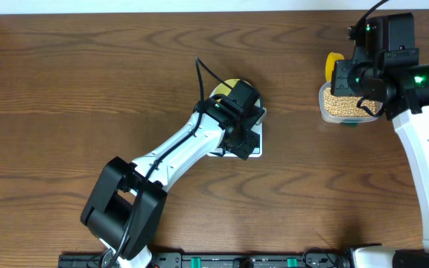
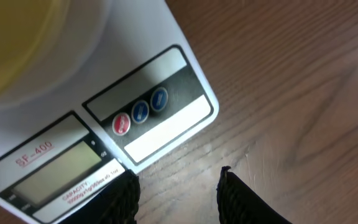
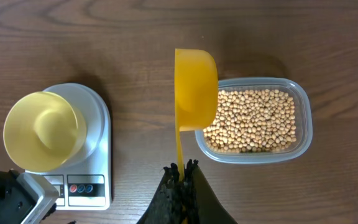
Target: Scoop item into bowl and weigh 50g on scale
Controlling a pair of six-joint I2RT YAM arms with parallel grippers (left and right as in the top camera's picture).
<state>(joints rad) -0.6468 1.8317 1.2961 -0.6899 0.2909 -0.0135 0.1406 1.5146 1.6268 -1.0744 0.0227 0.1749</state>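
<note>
- None of the beans [image 3: 253, 121] are in the bowl [image 3: 42, 130]; it sits empty on the scale [image 3: 101, 155], so we judge scooping and weighing still undone.
- We see beans filling the tub [image 3: 303, 124].
- Our right gripper [image 3: 182, 171] clamps the scoop [image 3: 196, 87] by its handle over the tub's edge; our left gripper [image 2: 178, 182] hangs empty, jaws apart, beside the scale.

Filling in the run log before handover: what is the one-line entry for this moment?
left gripper: open, beside scale panel | right gripper: shut on scoop, at tub of beans | bowl: on scale, empty
</note>
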